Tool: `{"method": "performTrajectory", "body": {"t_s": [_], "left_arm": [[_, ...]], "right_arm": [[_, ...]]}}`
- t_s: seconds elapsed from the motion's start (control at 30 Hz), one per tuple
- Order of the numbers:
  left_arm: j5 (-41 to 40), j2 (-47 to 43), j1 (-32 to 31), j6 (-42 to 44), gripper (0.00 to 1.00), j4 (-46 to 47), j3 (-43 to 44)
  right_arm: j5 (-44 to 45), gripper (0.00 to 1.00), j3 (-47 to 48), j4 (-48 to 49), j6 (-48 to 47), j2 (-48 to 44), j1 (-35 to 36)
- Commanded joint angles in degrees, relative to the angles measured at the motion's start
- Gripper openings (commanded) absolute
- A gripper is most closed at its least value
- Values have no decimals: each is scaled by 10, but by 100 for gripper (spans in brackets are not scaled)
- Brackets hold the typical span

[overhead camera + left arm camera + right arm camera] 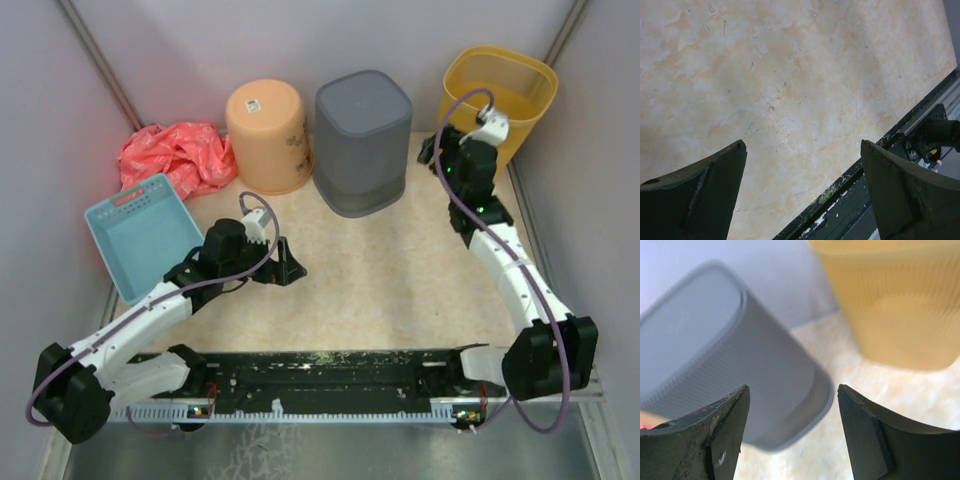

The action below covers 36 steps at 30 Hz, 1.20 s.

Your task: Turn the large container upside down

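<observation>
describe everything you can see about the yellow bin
The yellow bin looks like plastic, with rounded corners and finely ribbed walls. It stands upright, mouth open upward, in the far right corner of the table. The grey bin stands apart on its left. The open right pincer is close by, not touching it.

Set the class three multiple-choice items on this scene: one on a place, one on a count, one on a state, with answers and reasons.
1. Where is the blue basket? A. left side B. right side C. centre
2. How many tall containers are there? A. two B. three C. five
3. The yellow container is: A. upside down B. upright, mouth open C. on its side
Answers: 1 A, it lies near the red bag at the left edge. 2 B, orange container, grey container and the yellow one. 3 B, its hollow inside shows from above.
</observation>
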Motion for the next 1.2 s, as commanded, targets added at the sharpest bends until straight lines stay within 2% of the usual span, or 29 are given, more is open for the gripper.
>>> {"method": "performTrajectory", "body": {"t_s": [0.0,0.1,0.2,0.37,0.5,0.8,0.9,0.97,1.1,1.17], "left_arm": [[-5,15,-2,5,100,21,22],[-12,17,-2,6,100,21,28],[-10,16,-2,2,100,27,28],[-5,10,-3,-4,100,41,22],[-5,10,-3,2,100,42,22],[1,28,-4,10,100,45,29],[7,43,-5,10,100,51,36],[12,52,-4,9,100,57,39],[24,72,-4,12,100,63,53],[31,81,-5,16,100,61,62]], "right_arm": [[32,71,190,-125,-84,40,-52],[-41,73,347,-222,-148,128,-82],[-61,75,487,-301,-203,218,-89],[-149,75,727,-442,-245,399,-112],[-201,74,845,-506,-282,495,-119],[-161,72,758,-495,-326,466,-118],[-164,62,718,-514,-319,440,-118],[-168,51,679,-515,-307,416,-118],[-174,22,592,-491,-280,356,-118],[-180,17,554,-478,-269,322,-118]]}}
